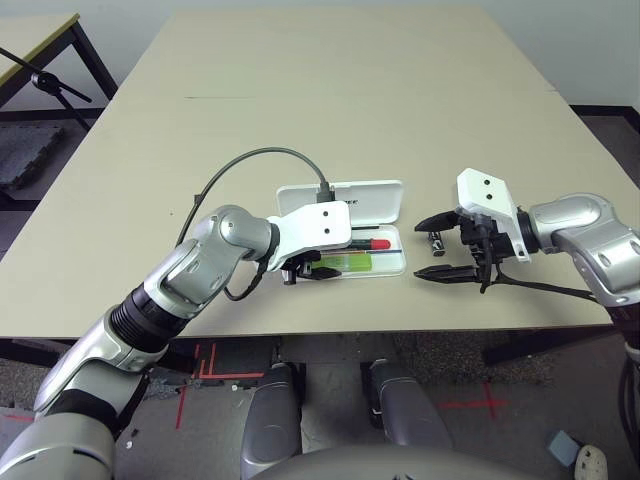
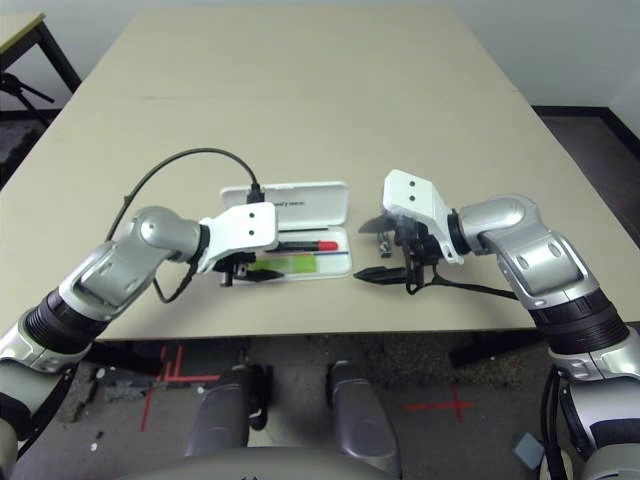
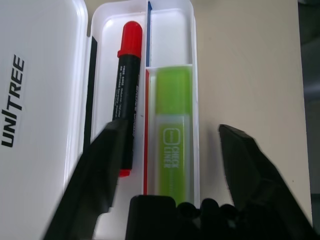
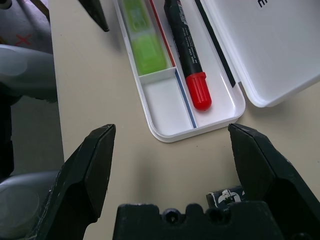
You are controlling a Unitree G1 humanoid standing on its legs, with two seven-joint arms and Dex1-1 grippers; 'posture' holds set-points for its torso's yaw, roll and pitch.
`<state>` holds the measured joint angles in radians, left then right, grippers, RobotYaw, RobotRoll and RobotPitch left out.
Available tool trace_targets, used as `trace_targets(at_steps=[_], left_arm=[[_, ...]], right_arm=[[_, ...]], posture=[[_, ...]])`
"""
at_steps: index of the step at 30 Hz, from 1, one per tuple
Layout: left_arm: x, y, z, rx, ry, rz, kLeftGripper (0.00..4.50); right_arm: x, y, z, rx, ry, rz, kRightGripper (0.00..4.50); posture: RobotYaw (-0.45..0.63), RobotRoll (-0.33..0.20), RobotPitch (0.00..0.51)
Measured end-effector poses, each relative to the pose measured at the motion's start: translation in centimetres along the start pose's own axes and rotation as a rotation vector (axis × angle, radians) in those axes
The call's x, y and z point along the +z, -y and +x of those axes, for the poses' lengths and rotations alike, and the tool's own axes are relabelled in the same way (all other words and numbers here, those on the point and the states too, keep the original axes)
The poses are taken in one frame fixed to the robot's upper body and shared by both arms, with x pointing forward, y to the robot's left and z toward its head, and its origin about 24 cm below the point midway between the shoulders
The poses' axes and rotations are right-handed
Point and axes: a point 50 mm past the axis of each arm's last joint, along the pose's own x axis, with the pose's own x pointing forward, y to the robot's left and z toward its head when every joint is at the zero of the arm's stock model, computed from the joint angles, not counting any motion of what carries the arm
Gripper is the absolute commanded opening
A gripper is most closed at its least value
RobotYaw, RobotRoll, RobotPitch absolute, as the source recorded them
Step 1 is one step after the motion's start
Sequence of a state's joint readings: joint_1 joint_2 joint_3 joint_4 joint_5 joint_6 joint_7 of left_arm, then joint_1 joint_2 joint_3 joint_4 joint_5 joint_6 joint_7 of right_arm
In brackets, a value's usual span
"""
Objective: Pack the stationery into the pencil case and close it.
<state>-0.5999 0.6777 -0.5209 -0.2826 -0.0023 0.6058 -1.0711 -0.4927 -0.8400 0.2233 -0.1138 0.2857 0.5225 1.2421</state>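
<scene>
The white pencil case (image 1: pixel 345 228) lies open on the worktop (image 1: pixel 320 110), highlighter (image 3: pixel 173 130) and red marker (image 3: pixel 127 90) inside. Left claw (image 3: pixel 170 150) open above; right claw (image 1: pixel 438 247) open near the small black piece (image 1: pixel 435 241).

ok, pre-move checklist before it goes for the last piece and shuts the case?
1. Lime-green highlighter in the tray of the flat white hard-plastic pencil case: ok.
2. Red marker with black barrel in the tray beside it: ok.
3. Small black-and-silver piece packed: not ok, it lies on the beige table outside the case, by the right gripper.
4. Left gripper released, fingers apart over the tray: ok.
5. Right gripper fingers open, nothing between them: ok.
6. Hinged lid closed: not ok, open flat.
</scene>
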Motion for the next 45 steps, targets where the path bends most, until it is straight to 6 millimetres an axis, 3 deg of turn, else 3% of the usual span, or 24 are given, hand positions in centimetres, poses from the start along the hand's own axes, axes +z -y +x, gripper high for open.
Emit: trace_targets(at_steps=[9,15,19,22,33,35,39,45], left_arm=[[-0.7,-0.2,-1.3,0.038,-0.005,-0.016,4.43],[-0.4,-0.6,-4.1,0.093,0.101,-0.032,4.43],[-0.7,-0.8,-7.6,0.144,0.129,-0.038,4.43],[-1.0,-0.5,-9.0,0.154,0.135,-0.046,4.43],[-0.9,-0.1,-9.4,0.159,0.148,-0.043,4.43],[-0.9,-0.1,-9.4,0.163,0.149,-0.042,4.43],[-0.8,0.0,-9.2,0.16,0.155,-0.041,4.43],[-1.0,-0.1,-8.9,0.155,0.158,-0.036,4.43]], right_arm=[[0.0,0.0,0.0,-0.005,0.0,0.001,4.5],[-0.1,0.0,0.0,-0.006,0.0,0.003,4.5],[-0.2,0.0,-0.2,-0.011,-0.006,0.005,4.5],[-0.2,0.0,-0.3,-0.011,-0.004,0.005,4.5],[-0.3,0.1,-0.4,-0.025,-0.007,0.055,4.5],[-0.2,0.4,-0.9,-0.064,0.016,0.092,4.5],[1.2,2.4,-3.1,-0.321,0.101,0.177,4.5],[0.5,4.3,-4.8,-0.646,0.15,0.404,4.5]], posture=[[-0.09,0.0,0.114],[-0.09,0.0,0.119],[-0.08,0.0,0.122],[-0.07,0.0,0.123],[-0.07,0.0,0.126],[-0.07,0.0,0.128],[-0.08,0.0,0.132],[-0.11,0.0,0.136]])
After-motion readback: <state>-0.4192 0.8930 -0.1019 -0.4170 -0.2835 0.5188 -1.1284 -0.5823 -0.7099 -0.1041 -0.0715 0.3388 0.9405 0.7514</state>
